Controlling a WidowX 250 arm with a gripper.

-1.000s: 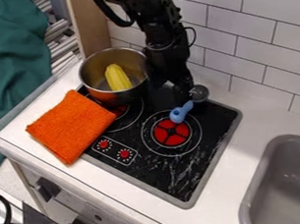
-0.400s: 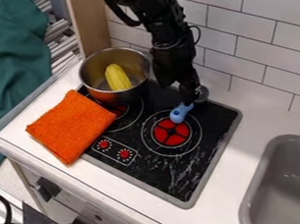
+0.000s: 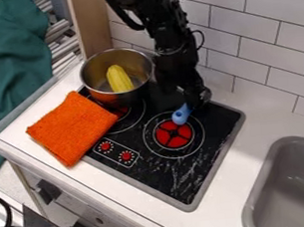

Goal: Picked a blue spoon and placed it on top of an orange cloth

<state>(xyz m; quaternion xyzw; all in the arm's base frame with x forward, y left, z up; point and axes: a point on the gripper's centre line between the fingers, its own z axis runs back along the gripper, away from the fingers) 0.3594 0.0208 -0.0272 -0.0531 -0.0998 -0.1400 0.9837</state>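
My gripper (image 3: 192, 102) hangs over the back right of the black stove, right at the blue spoon (image 3: 181, 115). The spoon's blue handle end points toward the red burner, and its middle and much of its head are hidden behind the gripper. Whether the gripper holds the spoon I cannot tell. The orange cloth (image 3: 72, 129) lies folded across the stove's left edge and the white counter, well to the left of the gripper.
A metal pot (image 3: 98, 95) with a yellow corn cob (image 3: 118, 79) in it stands at the stove's back left, close beside the arm. A tiled wall (image 3: 268, 50) rises behind, and a grey sink (image 3: 285, 183) is at the lower right.
The gripper has come down and slightly toward the right, onto the spoon. The spoon's handle lies as before; its head is more covered.
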